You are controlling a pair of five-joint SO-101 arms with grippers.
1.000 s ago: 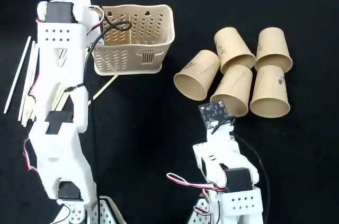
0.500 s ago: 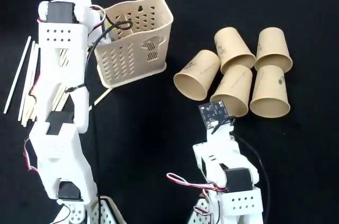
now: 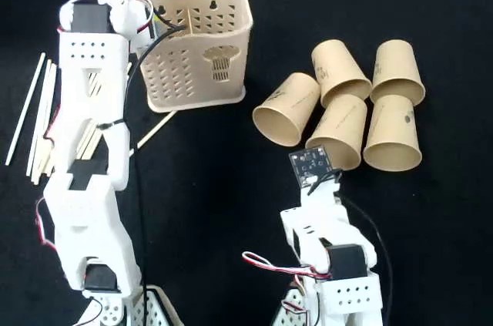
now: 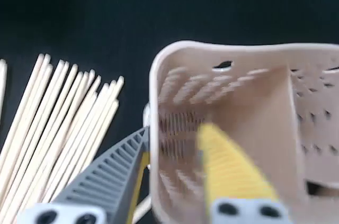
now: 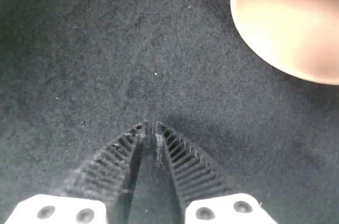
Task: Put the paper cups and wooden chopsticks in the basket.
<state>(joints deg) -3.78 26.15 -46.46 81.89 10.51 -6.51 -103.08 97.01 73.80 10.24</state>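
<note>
5 paper cups lie toward the table's far-right corner. Left wrist view: left gripper is closing on the basket wall. Right gripper closed, empty.

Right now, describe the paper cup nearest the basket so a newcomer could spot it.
In the high view, five paper cups lie on the black table right of the perforated basket. It is the cup at the group's left end, mouth angled toward the lower left; alone among them, no other cup lies between it and the basket.
</note>
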